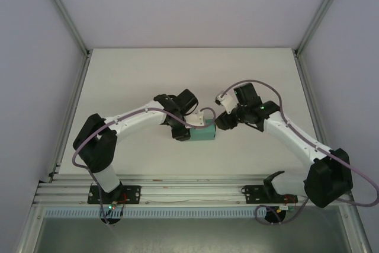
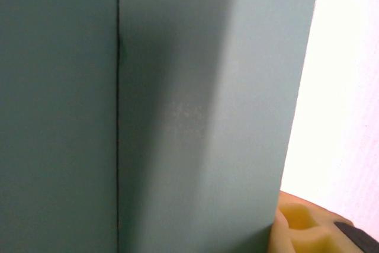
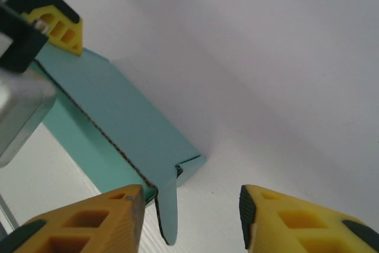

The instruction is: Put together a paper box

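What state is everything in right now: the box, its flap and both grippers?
paper box: folded into a box shape, one end not closed.
end flap: sticking out, not tucked in.
left gripper: up against the box; whether it is open or shut is unclear.
right gripper: open, at the box's flap end.

Paper box (image 3: 118, 117), ahead-left of right tool (image 3: 190, 202): plain teal-green. Tool's fingers (image 3: 89, 220): yellow, black-edged. Surface (image 1: 148, 75): white.

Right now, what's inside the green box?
Teal walls of the paper box cover the inside. Near the right gripper, one end flap sticks out loose, leaving just a tiny dark gap, too small to see through.
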Robot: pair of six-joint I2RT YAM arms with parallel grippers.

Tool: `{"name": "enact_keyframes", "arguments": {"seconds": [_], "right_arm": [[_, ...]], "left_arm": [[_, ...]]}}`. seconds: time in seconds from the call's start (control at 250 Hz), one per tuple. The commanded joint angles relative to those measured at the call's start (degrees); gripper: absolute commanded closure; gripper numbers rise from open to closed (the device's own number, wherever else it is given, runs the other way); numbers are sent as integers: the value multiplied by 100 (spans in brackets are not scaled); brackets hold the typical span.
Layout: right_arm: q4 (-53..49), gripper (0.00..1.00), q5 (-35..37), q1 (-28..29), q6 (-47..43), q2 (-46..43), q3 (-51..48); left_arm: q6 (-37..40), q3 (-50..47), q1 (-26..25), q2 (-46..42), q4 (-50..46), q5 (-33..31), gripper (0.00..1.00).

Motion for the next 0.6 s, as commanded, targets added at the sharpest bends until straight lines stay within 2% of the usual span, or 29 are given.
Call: {"name": "enact_keyframes", "arguments": {"seconds": [0.0,0.076,0.172,0.284,0.352,0.428,0.492,0.596], "right_arm": [[72,60,208,62,71,136,207],[20,68,213,79,158,259,280],[-155,72,118,92,206,357,364],[-208,86,169,142,448,389,409],[-247,90,321,179,702,368,430],[-185,93,580,238,1264,316,430],[125,98,969,287,2213,232,343],[852,100,955,366,3299,-6,-85]], "left_arm": [[90,95,48,182,-238,93,60],[86,112,48,191,-229,92,59],[57,130,47,204,-221,94,59],[10,147,45,211,-187,103,58],[-81,159,47,236,-139,40,58],[-159,194,53,251,-119,16,57],[-220,191,55,246,-74,28,57],[-255,193,54,276,8,81,57]]}}
